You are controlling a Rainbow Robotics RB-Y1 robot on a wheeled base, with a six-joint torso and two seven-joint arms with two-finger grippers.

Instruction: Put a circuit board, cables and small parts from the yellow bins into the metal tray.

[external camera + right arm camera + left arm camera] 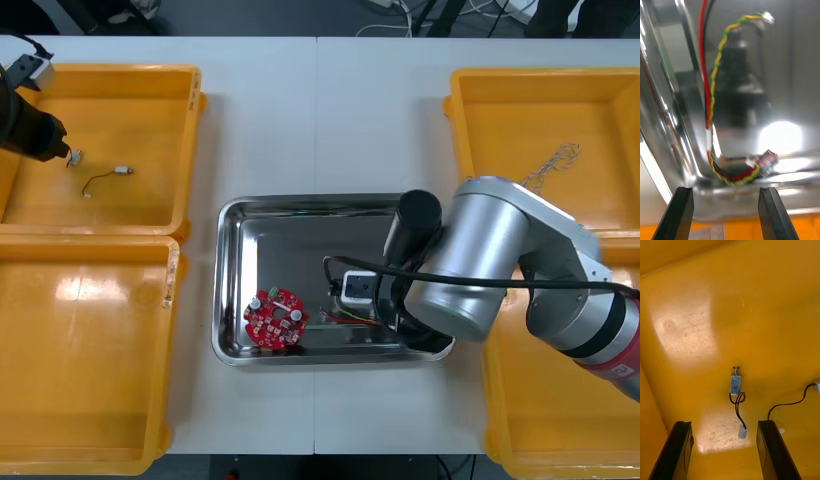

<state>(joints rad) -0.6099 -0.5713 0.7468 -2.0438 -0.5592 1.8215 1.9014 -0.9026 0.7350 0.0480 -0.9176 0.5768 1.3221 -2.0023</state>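
Left gripper (723,423) open, lined up on the small silver metal part with the thin black cable (735,384)

It's down in the far left yellow plastic bin (752,296). The part sits dead ahead of the gap between the fingers, long axis pointing away from them, so closing should pinch its narrow sides. Right gripper (725,189), also open and empty, hovers at the shiny metal tray (230,280) by the twisted red and yellow cable (713,86).

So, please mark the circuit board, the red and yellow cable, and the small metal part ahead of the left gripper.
circuit board (275,318): front view, middle of its red face.
red and yellow cable (717,56): right wrist view, its twisted stretch.
small metal part (735,384): left wrist view, its metal body.
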